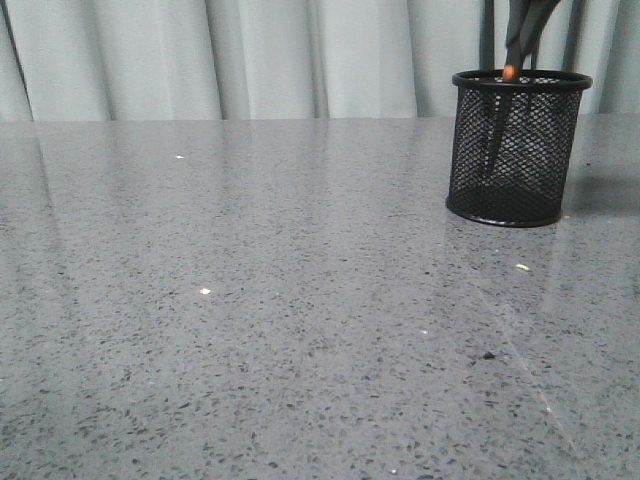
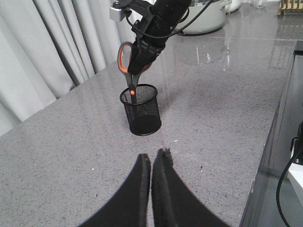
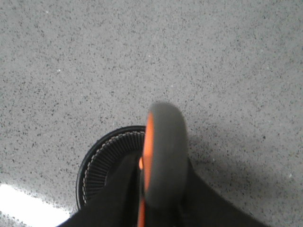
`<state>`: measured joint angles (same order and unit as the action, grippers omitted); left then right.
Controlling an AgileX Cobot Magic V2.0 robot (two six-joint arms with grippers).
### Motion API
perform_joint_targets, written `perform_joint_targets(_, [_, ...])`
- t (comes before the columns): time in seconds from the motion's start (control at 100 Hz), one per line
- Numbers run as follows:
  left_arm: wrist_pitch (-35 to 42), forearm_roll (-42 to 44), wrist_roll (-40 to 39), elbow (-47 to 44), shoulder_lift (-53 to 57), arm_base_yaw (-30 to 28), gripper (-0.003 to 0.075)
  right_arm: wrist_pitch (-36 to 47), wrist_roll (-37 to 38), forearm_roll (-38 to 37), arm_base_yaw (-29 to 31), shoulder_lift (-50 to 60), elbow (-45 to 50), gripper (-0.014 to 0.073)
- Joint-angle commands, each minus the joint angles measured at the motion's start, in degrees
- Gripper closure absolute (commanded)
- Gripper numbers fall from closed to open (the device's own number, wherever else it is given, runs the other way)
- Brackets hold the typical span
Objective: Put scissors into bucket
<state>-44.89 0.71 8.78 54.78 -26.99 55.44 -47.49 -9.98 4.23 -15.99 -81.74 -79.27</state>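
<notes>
The black mesh bucket [image 1: 535, 160] stands upright at the back right of the grey table. The scissors [image 1: 511, 72] hang point-down with the orange pivot at the rim and the dark blades inside the bucket. My right gripper [image 2: 141, 56] is opening around the scissors' handles [image 2: 125, 56] straight above the bucket [image 2: 142, 116]. In the right wrist view the grey, orange-lined handle [image 3: 163, 156] fills the gap between the fingers, with the bucket's rim [image 3: 102, 161] below. My left gripper [image 2: 154, 157] is shut and empty, high over the table, well short of the bucket.
Pale curtains [image 1: 260, 55] hang behind the table. A large metal pot [image 2: 208, 16] stands far behind the right arm. The table's edge [image 2: 265, 156] drops off beside the left gripper, with cables [image 2: 289, 175] beyond it.
</notes>
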Motion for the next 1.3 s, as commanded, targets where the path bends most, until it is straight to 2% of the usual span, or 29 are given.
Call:
perform_joint_targets(0.0, [5.1, -0.7, -0.5, 1.2, -0.4, 0.1, 0.0740, 4.3, -0.5, 0.3, 0.3, 2.0, -2.7, 0.0284])
perform_joint_targets(0.08, [5.7, -0.7, -0.5, 1.2, -0.4, 0.1, 0.0740, 4.6, -0.5, 0.3, 0.3, 2.1, -4.0, 0.0207])
perform_joint_targets(0.2, [10.3, 1.4, -1.7, 1.2, -0.4, 0.1, 0.0740, 4.6, -0.5, -0.7, 0.3, 2.1, -8.0, 0.0193])
perform_joint_targets(0.27, [14.7, 6.6, -6.3, 1.2, -0.4, 0.1, 0.0740, 4.3, -0.5, -0.8, 0.3, 2.3, -11.2, 0.0193])
perform_joint_targets(0.33, [17.8, 13.9, -14.5, 1.2, -0.4, 0.1, 0.0740, 3.2, -0.5, -0.8, 0.3, 2.5, -14.1, 0.0211])
perform_joint_targets(0.42, [18.7, 29.2, -30.1, 1.2, -0.4, 0.1, 0.0740, 0.5, -0.5, 0.4, 0.3, 4.0, -17.2, 0.0344])
perform_joint_targets(0.53, [14.9, 45.5, -45.2, -0.3, -0.1, -0.6, 0.0740, -1.7, -0.5, 1.4, 0.2, 7.5, -16.8, 0.0672])
perform_joint_targets(0.6, [13.6, 50.5, -49.7, -2.5, 0.7, -1.8, 0.0740, -2.2, -0.4, 2.9, 0.1, 10.9, -14.6, 0.0641])
perform_joint_targets(0.75, [17.4, 51.7, -51.1, -10.2, 4.6, -4.0, 0.0740, 2.4, -0.6, 5.4, -1.4, 22.0, -1.7, 0.0639])
perform_joint_targets(0.86, [21.6, 51.8, -53.2, -17.0, 8.8, -4.8, 0.0740, 12.9, -0.7, 5.3, -2.9, 33.9, 13.0, 0.0639])
perform_joint_targets(1.04, [22.2, 52.1, -54.7, -26.1, 15.7, -6.3, 0.0740, 30.9, -0.7, 3.0, -3.1, 55.1, 40.4, 0.0639])
perform_joint_targets(1.18, [21.3, 54.9, -54.8, -31.0, 20.4, -7.7, 0.0740, 38.6, -0.7, 0.5, -3.1, 68.2, 52.5, 0.0639])
perform_joint_targets(1.29, [18.9, 55.8, -55.9, -33.1, 22.7, -8.4, 0.0740, 38.7, -0.7, 0.7, -3.1, 74.1, 56.5, 0.0639])
